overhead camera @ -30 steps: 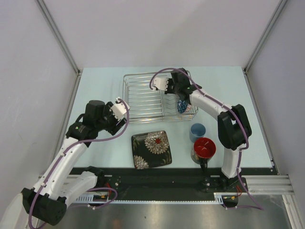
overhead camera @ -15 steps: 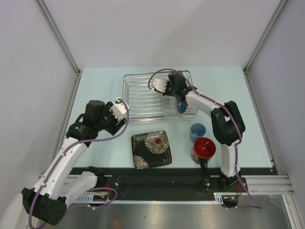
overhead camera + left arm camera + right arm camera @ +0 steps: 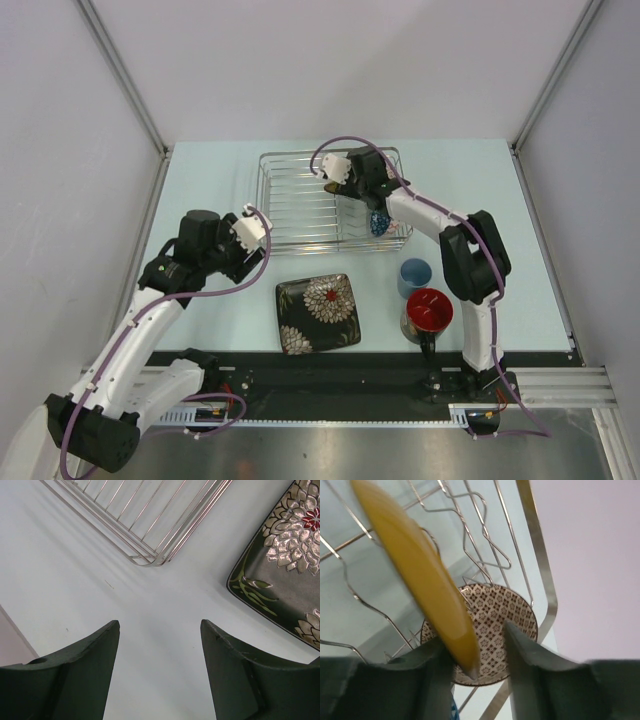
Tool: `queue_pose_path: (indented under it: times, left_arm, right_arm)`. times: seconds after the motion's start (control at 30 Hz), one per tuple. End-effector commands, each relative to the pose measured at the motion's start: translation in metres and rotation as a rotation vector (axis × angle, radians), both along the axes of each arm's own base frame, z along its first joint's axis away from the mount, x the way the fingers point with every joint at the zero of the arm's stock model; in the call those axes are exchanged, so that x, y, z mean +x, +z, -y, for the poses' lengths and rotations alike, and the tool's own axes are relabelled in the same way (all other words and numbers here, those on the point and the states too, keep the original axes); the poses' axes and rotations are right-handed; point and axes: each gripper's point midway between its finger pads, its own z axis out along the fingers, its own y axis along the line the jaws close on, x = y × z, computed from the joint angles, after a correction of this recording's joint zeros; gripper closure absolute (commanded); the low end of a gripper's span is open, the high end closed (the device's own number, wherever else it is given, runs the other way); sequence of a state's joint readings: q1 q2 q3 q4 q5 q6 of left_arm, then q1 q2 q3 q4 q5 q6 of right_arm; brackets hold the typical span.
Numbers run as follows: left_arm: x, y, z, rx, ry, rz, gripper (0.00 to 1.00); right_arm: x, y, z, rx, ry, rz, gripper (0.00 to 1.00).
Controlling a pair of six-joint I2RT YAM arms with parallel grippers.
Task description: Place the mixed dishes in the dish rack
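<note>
Dish rack (image 3: 295, 215) at the far middle of the pale table (image 3: 210, 180), right gripper (image 3: 476, 652) above its right half. Fingers (image 3: 525, 650) of that gripper opening around the rim of a yellow dish (image 3: 415, 575), tilted and seen edge-on; contact with the wires not determinable. Just behind, a round patterned dish (image 3: 495, 615) standing on edge among the wires at the rack's far right corner. Left gripper (image 3: 160, 625) beside the rack's near left corner, fingers spread wide, nothing between them, bare table below. Between rack and near edge, flat on the table, a square black plate (image 3: 318, 312) with pale flowers. Right of it a light blue cup (image 3: 414, 275) and, just nearer, a dark mug (image 3: 428, 312) with red inside, both upright.

Right wrist view only: yellow rim between the fingers and brown lattice face of the round dish. Top view only: cup, mug, whole plate, blue patterned side of another dish. Left wrist view only: open gap of the left fingers, one rack corner, one plate corner.

Count: one rack; at least six dishes (at least three at the rack, three on the table); two grippers.
</note>
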State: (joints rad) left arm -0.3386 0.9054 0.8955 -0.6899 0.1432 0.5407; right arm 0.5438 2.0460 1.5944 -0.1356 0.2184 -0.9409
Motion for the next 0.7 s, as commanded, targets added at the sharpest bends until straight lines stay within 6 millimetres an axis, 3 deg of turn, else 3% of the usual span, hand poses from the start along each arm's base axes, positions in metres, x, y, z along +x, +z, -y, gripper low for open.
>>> queue_pose_path:
  times: [0.0,0.03,0.27,0.4,0.67]
  left_arm:
    - [0.006,0.014,0.002,-0.025,-0.002,0.049,0.28]
    - [0.006,0.014,0.002,-0.024,-0.003,0.049,0.28]
    - [0.006,0.016,0.003,-0.029,-0.004,0.05,0.28]
    - [0.006,0.017,0.002,-0.026,-0.004,0.053,0.28]
    - [0.007,0.024,0.003,-0.031,-0.01,0.065,0.28]
  right_arm:
    - [0.009,0.054,-0.001,0.094,-0.086,0.104,0.24]
    - [0.006,0.052,0.0,0.089,-0.087,0.084,0.0]
    - [0.001,0.072,-0.01,0.143,-0.13,0.098,0.0]
    - [-0.013,0.088,-0.019,0.155,-0.114,0.112,0.0]
    - [-0.08,0.107,-0.029,0.331,-0.128,-0.024,0.0]
